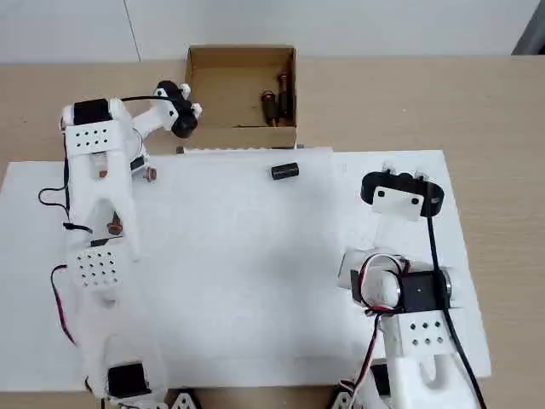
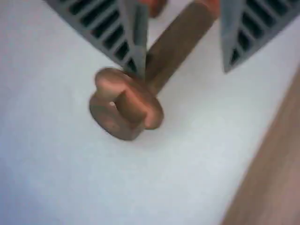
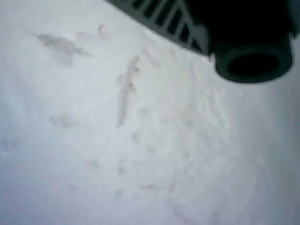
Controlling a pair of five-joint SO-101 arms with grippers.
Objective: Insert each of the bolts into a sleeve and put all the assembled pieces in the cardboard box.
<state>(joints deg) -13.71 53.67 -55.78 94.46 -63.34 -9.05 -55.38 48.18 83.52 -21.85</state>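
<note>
1. Left end effector (image 2: 185, 58) wide, straddling bolt (image 2: 136, 105) near the surface's left edge. Centre on the shank, then close squarely.
2. Right end effector (image 1: 400, 186) holds sleeve (image 3: 253, 61). Judgement: keep bore level for insertion.

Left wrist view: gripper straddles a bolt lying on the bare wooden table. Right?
Not quite. The bolt lies on the white mat, not on bare wood; the wooden table begins beside it. The left wrist view shows this. The left gripper does straddle the bolt's shaft.
</note>
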